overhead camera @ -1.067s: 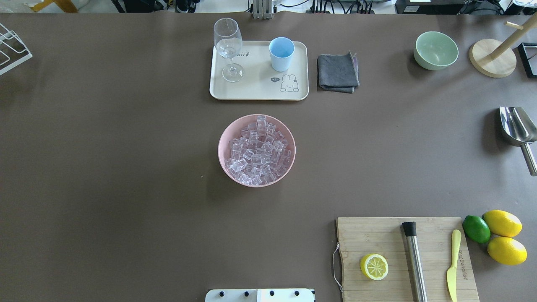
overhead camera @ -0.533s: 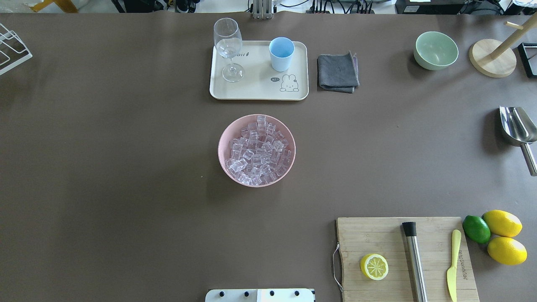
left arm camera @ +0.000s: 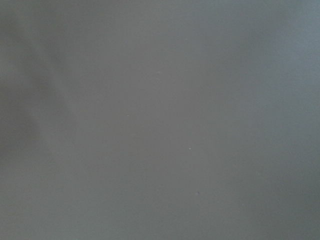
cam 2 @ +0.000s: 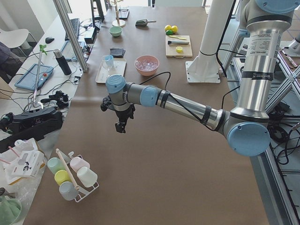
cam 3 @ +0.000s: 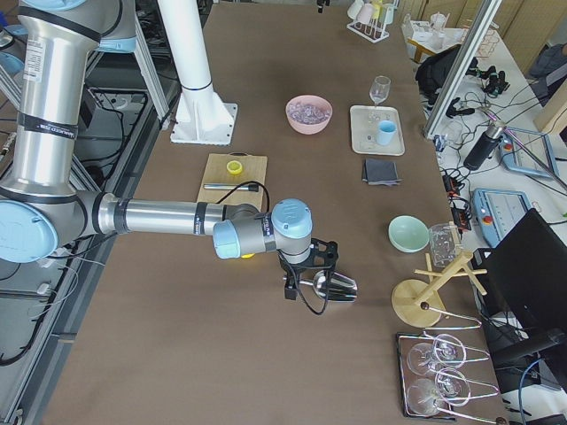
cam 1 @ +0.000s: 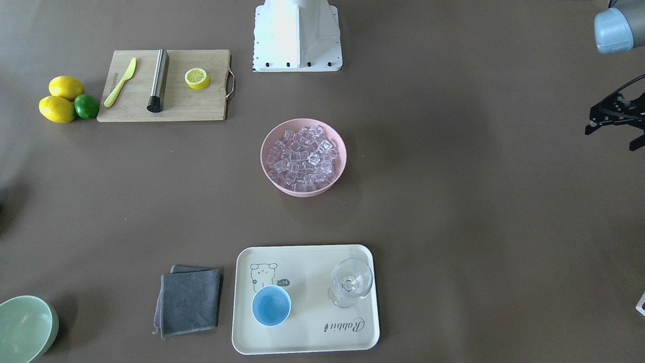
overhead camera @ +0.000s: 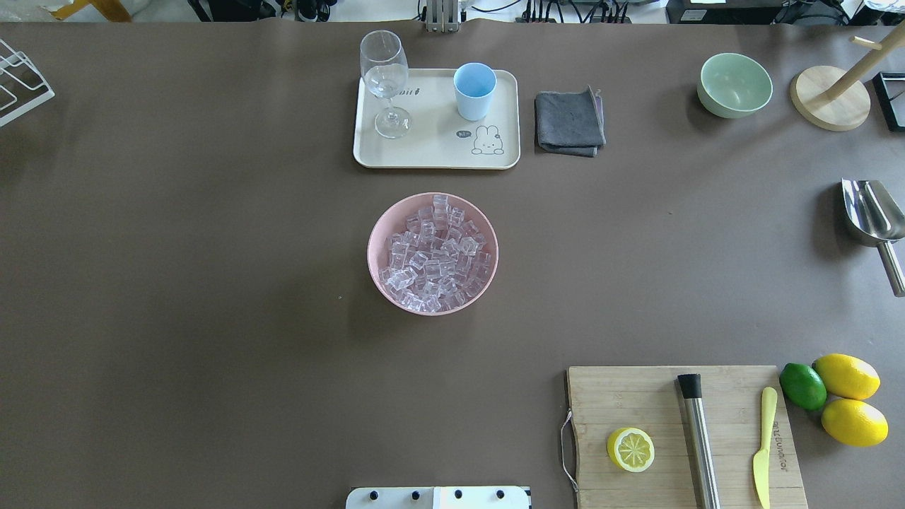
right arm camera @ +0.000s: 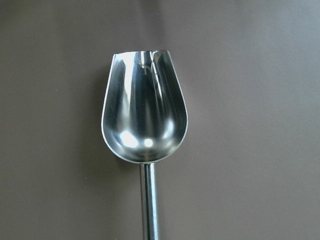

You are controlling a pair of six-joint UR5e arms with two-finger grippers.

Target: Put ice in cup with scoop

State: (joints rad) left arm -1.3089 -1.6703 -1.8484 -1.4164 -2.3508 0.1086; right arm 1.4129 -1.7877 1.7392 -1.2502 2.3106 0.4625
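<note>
The ice (overhead camera: 433,253) fills a pink bowl (overhead camera: 378,226) at the table's middle; the ice also shows in the front view (cam 1: 302,156). The light-blue cup (overhead camera: 474,90) stands empty on a cream tray (overhead camera: 438,152) behind the bowl. The silver scoop (overhead camera: 871,212) lies at the table's right edge, its handle toward the robot. It fills the right wrist view (right arm camera: 145,120). My right gripper (cam 3: 306,285) hangs over the scoop's handle; it is open. My left gripper (cam 1: 610,138) is open and empty, far out to the left.
A stemmed glass (overhead camera: 385,78) stands on the tray beside the cup. A grey cloth (overhead camera: 569,121), a green bowl (overhead camera: 734,85) and a wooden stand (overhead camera: 831,99) lie at the back right. A cutting board (overhead camera: 679,438) with lemon half, steel cylinder and yellow knife sits front right.
</note>
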